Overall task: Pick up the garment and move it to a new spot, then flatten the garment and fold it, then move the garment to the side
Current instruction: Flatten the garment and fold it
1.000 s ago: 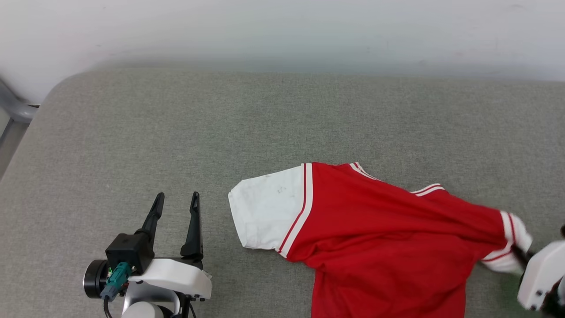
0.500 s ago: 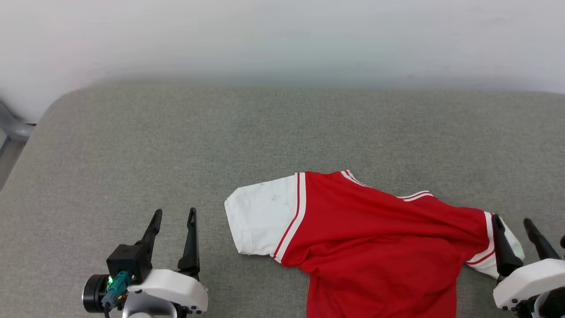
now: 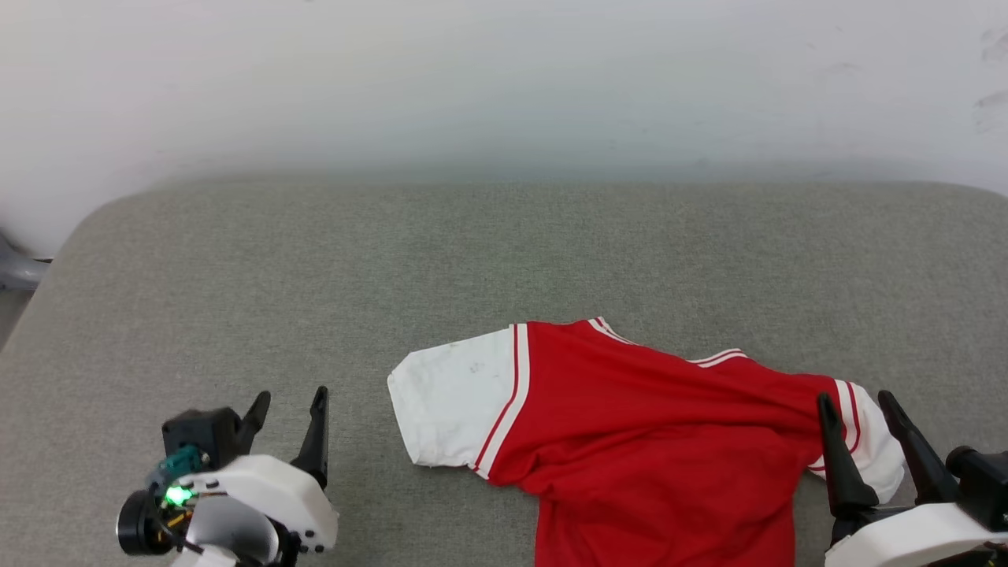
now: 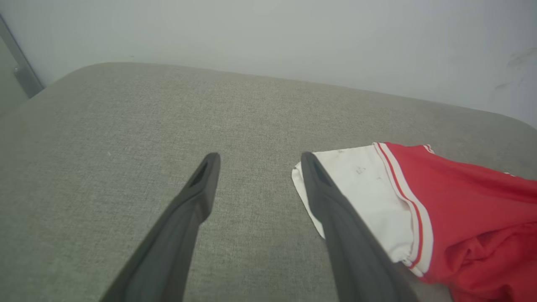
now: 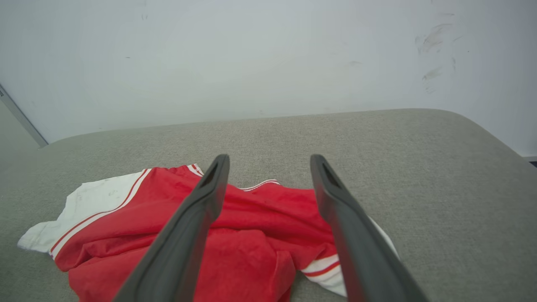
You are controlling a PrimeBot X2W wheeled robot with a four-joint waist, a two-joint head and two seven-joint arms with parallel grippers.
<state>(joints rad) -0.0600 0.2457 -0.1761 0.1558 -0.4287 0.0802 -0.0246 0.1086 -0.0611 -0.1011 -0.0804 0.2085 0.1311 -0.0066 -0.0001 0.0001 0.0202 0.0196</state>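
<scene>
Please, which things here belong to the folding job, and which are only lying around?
Belonging to the job: the garment, rumpled on the grey padded surface; left gripper, open; right gripper, open, by a white sleeve.
Only around: white wall; grey metal bar at far left.

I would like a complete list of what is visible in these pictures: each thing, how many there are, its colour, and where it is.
garment: one, red with white sleeves and striped trim, lying rumpled on the pad, centre to right, near the front edge.
pad: one, grey fabric, under everything.
wall: one, white, behind the pad.
bar: one, grey, at the far left beside the pad; blurred.
left gripper: one, dark fingers on a white body, open, lower left, apart from the garment.
right gripper: one, dark fingers on a white body, open, lower right, at the garment's right sleeve.
</scene>
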